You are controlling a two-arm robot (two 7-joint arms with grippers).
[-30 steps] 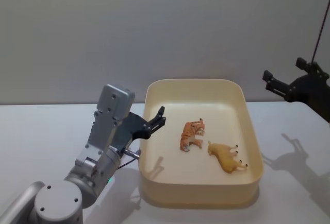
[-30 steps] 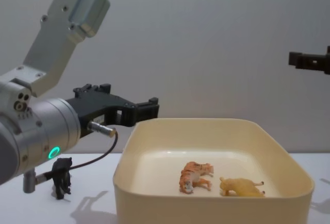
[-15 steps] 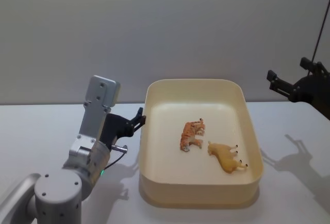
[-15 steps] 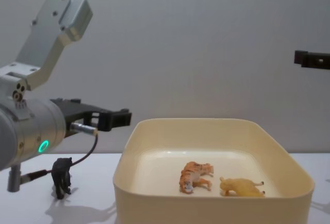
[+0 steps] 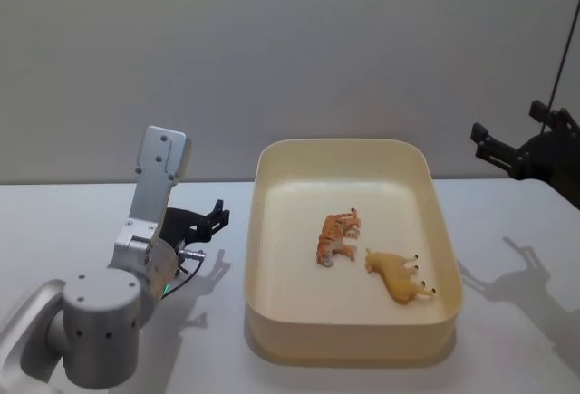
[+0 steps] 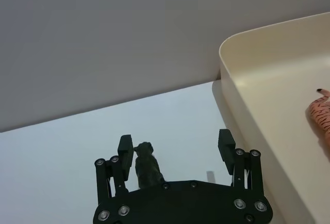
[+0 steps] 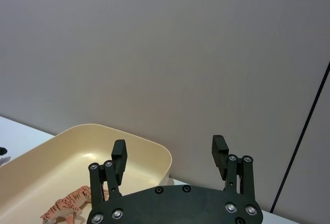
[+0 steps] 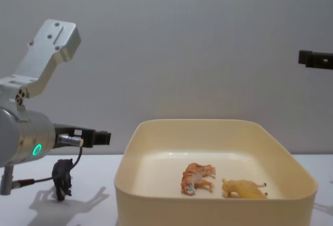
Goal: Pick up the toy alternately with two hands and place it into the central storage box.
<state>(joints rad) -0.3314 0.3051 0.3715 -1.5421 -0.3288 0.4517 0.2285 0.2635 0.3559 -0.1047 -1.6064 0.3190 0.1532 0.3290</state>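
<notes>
The cream storage box [image 5: 265, 231] sits mid-worktop [image 5: 72, 222], central so either arm can reach it; a striped tiger [image 5: 337, 236] and a tan animal [image 5: 399, 276] already lie on their sides inside. My left tool [image 6: 177, 154] hangs open beside the box's left wall, lined up on the small dark animal [image 8: 62, 178] standing upright on the worktop near one finger [image 6: 125, 149]. My right tool [image 7: 169, 154] waits open, raised off to the right.

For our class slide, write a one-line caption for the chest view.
Left tool open above a dark toy animal beside the cream box.
</notes>
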